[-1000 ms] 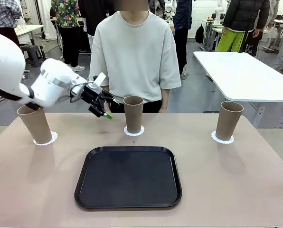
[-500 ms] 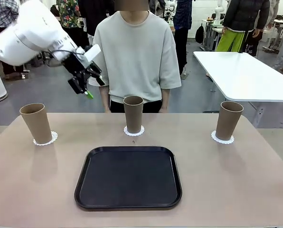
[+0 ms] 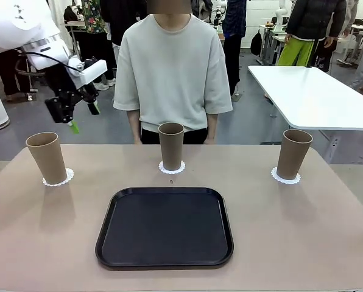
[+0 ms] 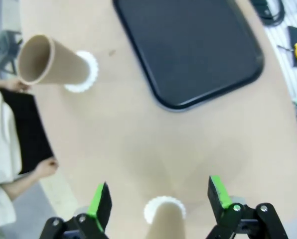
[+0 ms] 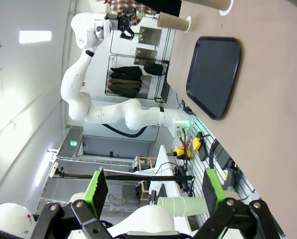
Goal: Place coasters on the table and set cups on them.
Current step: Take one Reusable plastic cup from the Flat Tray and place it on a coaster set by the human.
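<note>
green-padded left gripper [image 3: 79,117] spread wide, empty, raised above leftmost of the cups [image 3: 46,158], standing upright on one of the coasters [image 3: 58,179]. right gripper [image 5: 153,191] likewise parted, holding nothing. other cups on coasters along the table [image 3: 303,231] far edge; black tray [image 3: 165,227] mid-table, person [image 3: 172,67] behind.

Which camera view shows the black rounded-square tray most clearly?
The front view: the black rounded-square tray lies whole and near. The left wrist view cuts it at the top edge; the right wrist view shows it small and turned sideways.
</note>
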{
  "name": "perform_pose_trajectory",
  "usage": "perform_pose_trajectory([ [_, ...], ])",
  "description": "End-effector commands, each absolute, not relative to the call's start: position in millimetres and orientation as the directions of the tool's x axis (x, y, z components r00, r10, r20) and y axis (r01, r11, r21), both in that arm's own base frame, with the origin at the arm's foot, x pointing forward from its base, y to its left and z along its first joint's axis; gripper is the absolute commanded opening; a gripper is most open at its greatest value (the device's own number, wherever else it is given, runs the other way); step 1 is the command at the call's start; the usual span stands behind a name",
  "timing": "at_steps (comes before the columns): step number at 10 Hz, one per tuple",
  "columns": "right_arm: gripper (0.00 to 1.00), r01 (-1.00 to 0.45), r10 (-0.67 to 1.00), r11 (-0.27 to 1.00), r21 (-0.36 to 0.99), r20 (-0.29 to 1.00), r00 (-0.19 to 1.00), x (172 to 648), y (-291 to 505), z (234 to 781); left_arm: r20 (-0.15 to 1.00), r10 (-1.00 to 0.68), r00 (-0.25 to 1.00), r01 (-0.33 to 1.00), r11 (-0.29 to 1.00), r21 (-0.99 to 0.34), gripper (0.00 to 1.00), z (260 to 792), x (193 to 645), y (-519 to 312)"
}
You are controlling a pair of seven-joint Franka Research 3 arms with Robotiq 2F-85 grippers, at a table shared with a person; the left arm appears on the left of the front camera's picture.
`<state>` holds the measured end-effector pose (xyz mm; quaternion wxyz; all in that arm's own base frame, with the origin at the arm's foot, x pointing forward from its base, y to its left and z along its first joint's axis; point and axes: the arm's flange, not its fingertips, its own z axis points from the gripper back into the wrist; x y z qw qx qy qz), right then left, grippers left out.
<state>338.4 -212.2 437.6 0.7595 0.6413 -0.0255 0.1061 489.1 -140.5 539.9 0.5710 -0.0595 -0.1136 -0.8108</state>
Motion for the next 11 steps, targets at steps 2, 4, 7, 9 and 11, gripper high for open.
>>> perform_pose_trajectory([
  [2, 1.00, -0.194, 0.130, 0.151, 0.969, 0.175, 0.976, 337, -212, 439, 0.279, -0.914, -0.295, 0.951, -0.252, 0.182, 1.00, 545, 453, -143],
  [4, 1.00, -0.194, 0.130, 0.151, 0.969, 0.175, 0.976, 337, -212, 439, 0.230, -0.912, -0.341, 0.940, -0.326, 0.099, 1.00, 545, 473, -138],
  [7, 1.00, -0.194, 0.130, 0.151, 0.969, 0.175, 0.976, 337, -212, 439, 0.230, -0.912, -0.341, 0.940, -0.326, 0.099, 1.00, 545, 473, -138],
  [9, 1.00, -0.194, 0.130, 0.151, 0.969, 0.175, 0.976, 337, -212, 439, 0.230, -0.912, -0.341, 0.940, -0.326, 0.099, 1.00, 545, 473, -138],
  [11, 1.00, -0.194, 0.130, 0.151, 0.969, 0.175, 0.976, 337, -212, 439, 0.193, -0.974, -0.120, 0.991, -0.107, 0.077, 1.00, 540, 465, -144],
])
